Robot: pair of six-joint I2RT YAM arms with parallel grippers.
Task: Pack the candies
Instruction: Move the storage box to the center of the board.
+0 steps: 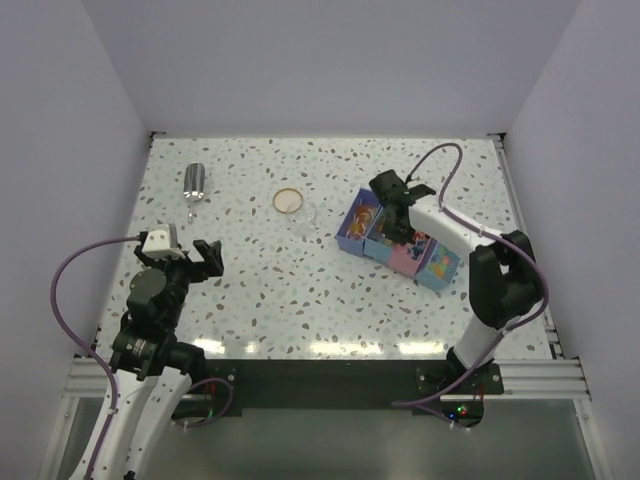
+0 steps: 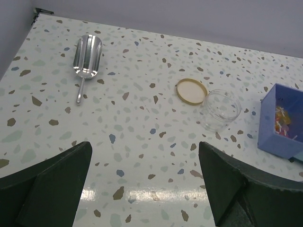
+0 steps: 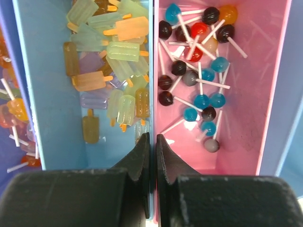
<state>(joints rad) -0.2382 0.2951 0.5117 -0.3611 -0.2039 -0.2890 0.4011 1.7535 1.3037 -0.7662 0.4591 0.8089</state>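
The big white table with coloured speckles (image 1: 280, 300) holds everything; on its far right stands a row of small open boxes, blue and pink (image 1: 350, 236); the right gripper (image 3: 152, 138) hangs over that row, right above the thin wall between a light blue box and a pink box; its two black fingers are pressed almost together, with only a thin crack between them; I cannot tell if they pinch the wall; the left gripper (image 2: 147, 184) hovers over the near left of the table with its fingers spread wide; a shiny metal scoop (image 2: 86, 56) lies at the far left; a small clear round jar (image 2: 221, 109) stands open near the middle; its flat tan lid (image 2: 191, 90) lies just beside it. The candies (image 3: 201, 100) are inside the boxes: little ice-lolly shapes in the light blue box, round lollipops on white sticks in the pink one, and more in the darker blue box beside them.
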